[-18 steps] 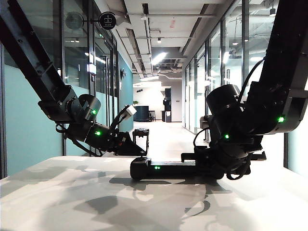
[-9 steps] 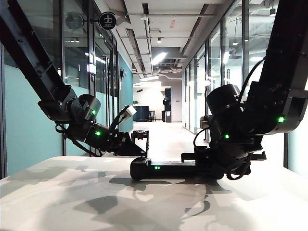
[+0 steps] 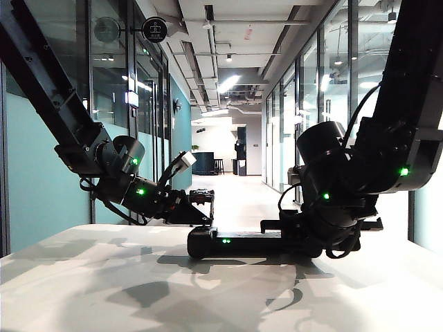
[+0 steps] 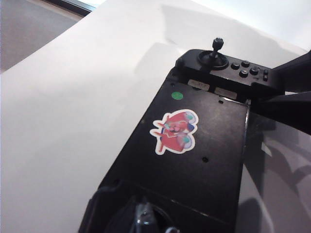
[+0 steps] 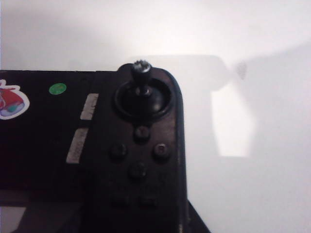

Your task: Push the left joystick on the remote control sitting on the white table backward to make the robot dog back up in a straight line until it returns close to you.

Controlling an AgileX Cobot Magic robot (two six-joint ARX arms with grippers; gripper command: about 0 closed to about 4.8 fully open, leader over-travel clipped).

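The remote control lies across the white table, green light facing me. My left gripper tapers down onto its left end. The left joystick shows only as a blurred stub close under the left wrist camera, and the jaws there are lost in the dark. My right gripper sits over the remote control's right end, with one finger against it. The robot dog is a small dark shape on the corridor floor behind the left gripper.
The right joystick stands upright beside several round buttons. A cartoon sticker marks the controller's flat middle. Glass walls line the long corridor beyond the table's far edge.
The robot dog's dark shape sits slightly lower and further left behind the left gripper. Both arms and the remote control have not moved.
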